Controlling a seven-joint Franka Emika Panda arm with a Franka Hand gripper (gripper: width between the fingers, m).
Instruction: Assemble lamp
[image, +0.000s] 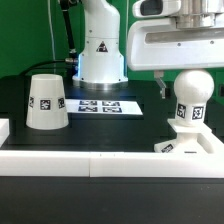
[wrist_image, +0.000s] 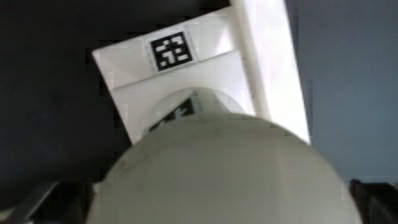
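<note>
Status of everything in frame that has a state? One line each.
base: flat on the table, carrying the bulb
bulb: upright on the base; fully seated or not, cannot tell
claw: open, straddling the bulb, gap visible
shade: wide end down on the table, apart from the bulb, not fitted

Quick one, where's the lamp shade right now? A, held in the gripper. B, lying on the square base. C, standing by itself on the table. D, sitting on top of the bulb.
C: the shade stands alone on the black table, well apart from the bulb, which sits on the base.
</note>
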